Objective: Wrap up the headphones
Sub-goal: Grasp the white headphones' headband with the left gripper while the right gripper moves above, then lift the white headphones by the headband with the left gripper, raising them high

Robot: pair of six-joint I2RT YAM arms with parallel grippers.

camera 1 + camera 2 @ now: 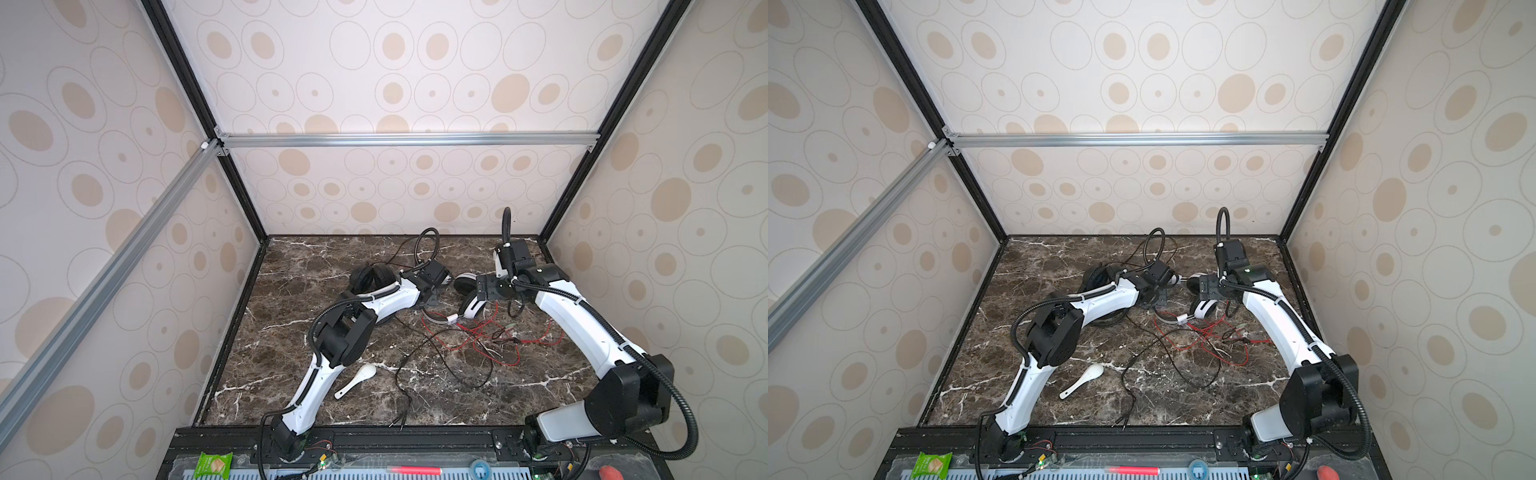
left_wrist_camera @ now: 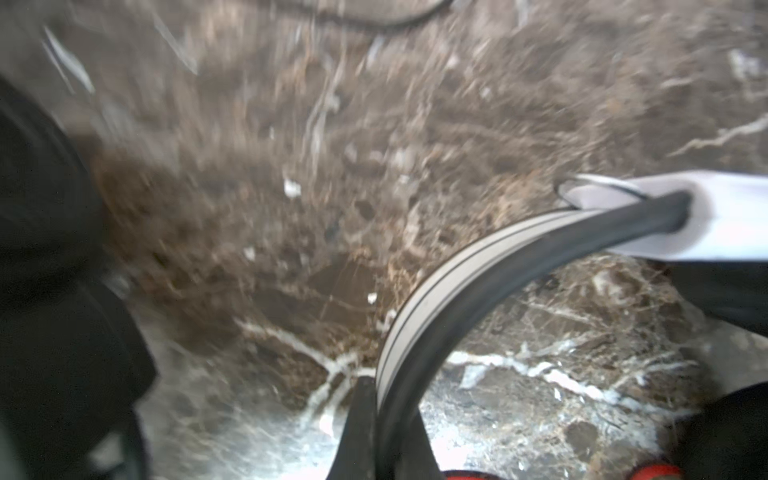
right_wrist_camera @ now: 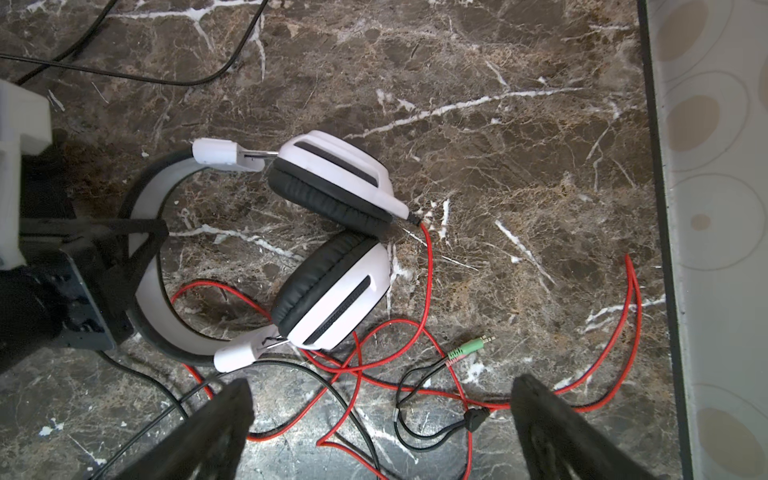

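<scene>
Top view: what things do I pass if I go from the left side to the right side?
green packet → spoon → white headphones. The black headphones and the cables overlap these, so they are left out.

The black headphones (image 1: 365, 277) are largely covered by the left arm (image 1: 390, 297) in both top views. The counter (image 2: 291, 166) is smeared by blur in the left wrist view, where the white headband (image 2: 419, 307) is cut off. The red cable (image 3: 428, 257) is cropped by the right wrist view's edge
</scene>
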